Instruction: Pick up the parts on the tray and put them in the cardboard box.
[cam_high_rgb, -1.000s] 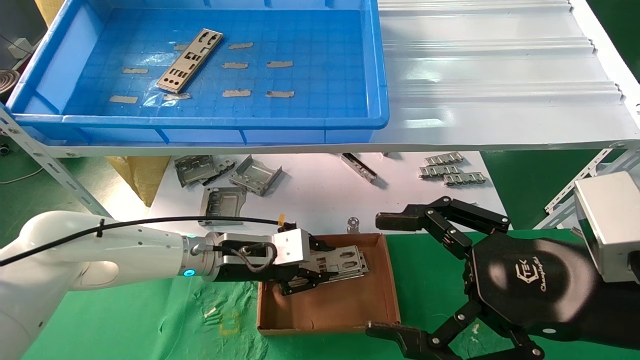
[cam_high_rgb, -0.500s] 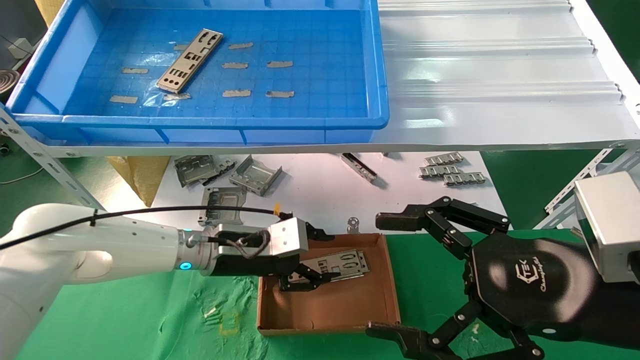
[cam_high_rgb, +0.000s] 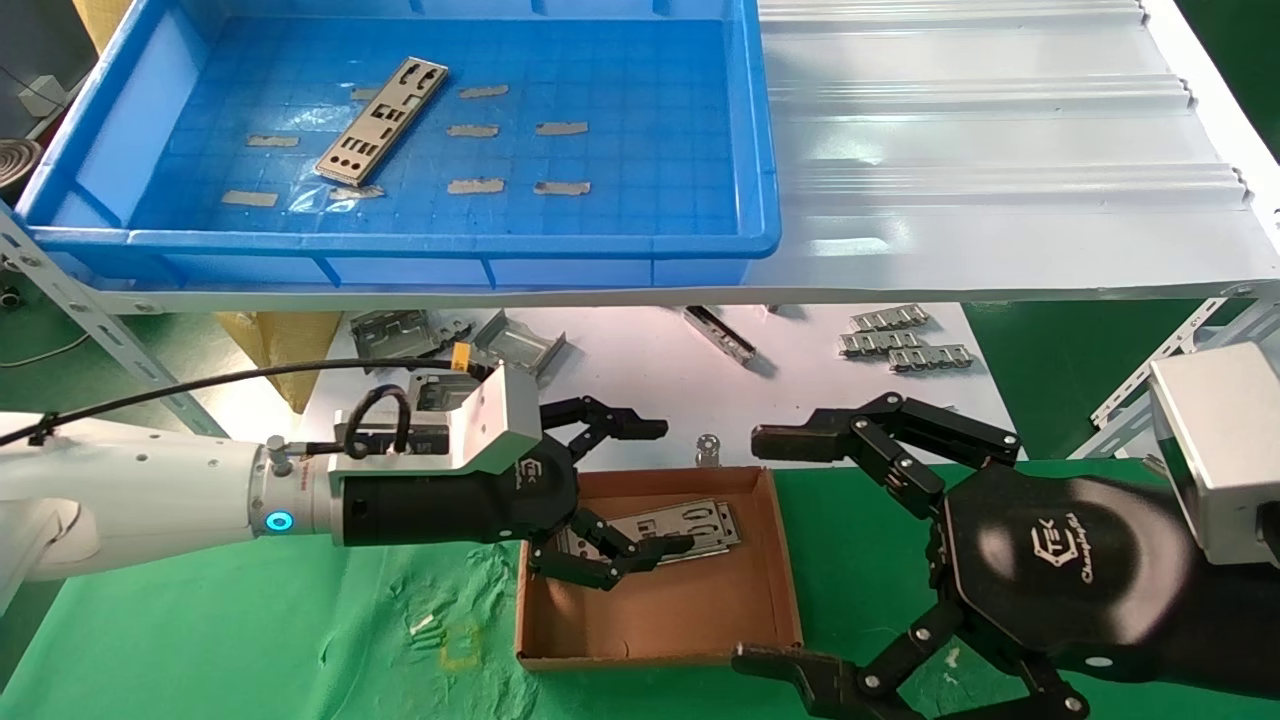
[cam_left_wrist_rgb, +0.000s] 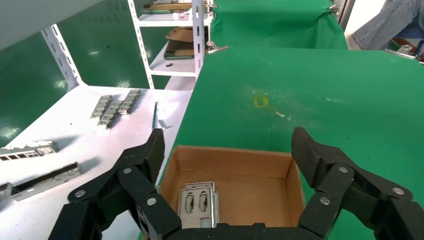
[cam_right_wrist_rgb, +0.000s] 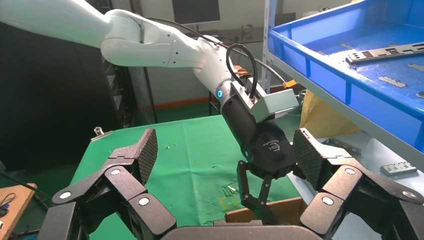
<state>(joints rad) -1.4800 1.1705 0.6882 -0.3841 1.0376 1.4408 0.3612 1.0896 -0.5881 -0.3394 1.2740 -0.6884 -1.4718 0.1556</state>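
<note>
On the far left, the tray (cam_high_rgb: 120, 150) sits on the raised shelf with one plate (cam_high_rgb: 381, 121) lying diagonally on its grid floor among scraps of grey tape (cam_high_rgb: 475, 186). Nearer, the left gripper (cam_high_rgb: 655, 487) hovers over the left end of the cardboard box (cam_high_rgb: 775, 560), its fingers spread wide and holding nothing. Inside the box, a stack of plates lies flat against the far wall (the left wrist view shows it (cam_left_wrist_rgb: 199, 204) resting on the cardboard floor, apart from both fingertips). Beyond the box, on the white lower surface, lie boxy grey brackets (cam_high_rgb: 515, 345) and, further right, ribbed metal strips (cam_high_rgb: 905, 345). At the near right, the right gripper (cam_high_rgb: 775, 550) hangs just beside the box, fingers wide open and empty.
</note>
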